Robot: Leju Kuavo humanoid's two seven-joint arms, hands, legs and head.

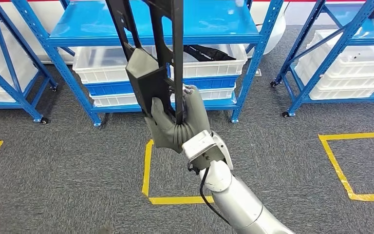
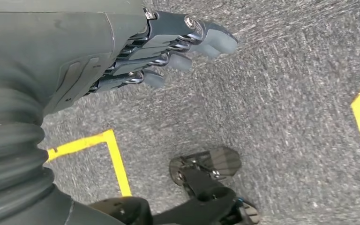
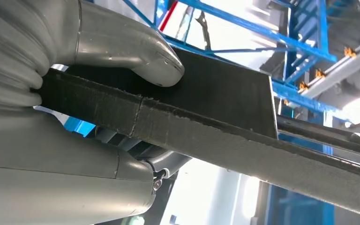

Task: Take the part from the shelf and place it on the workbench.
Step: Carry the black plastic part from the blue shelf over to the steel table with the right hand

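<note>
Before the blue shelf [image 1: 156,36], the right robot hand [image 1: 175,124] grips the black part [image 1: 153,63], raised upright off the shelf; the left robot hand [image 2: 122,61] hangs empty, fingers loosely apart. Removal appears done; carrying and placement remain.

The head view looks from high on the robot, forward and down, at the grey carpet [image 1: 78,170] with yellow tape lines [image 1: 148,170] and at the blue shelves [image 1: 151,29] a little way off, with the right hand [image 1: 175,122] up in the middle holding a long black part [image 1: 148,73]. The left wrist view sits close behind the left hand [image 2: 136,56] and looks down at the same carpet [image 2: 286,117] and yellow tape [image 2: 115,159]. The right wrist view sits very close behind the right hand [image 3: 98,93], faces up along the black part [image 3: 225,136], and shares the blue shelves [image 3: 304,47] with the head view.
</note>
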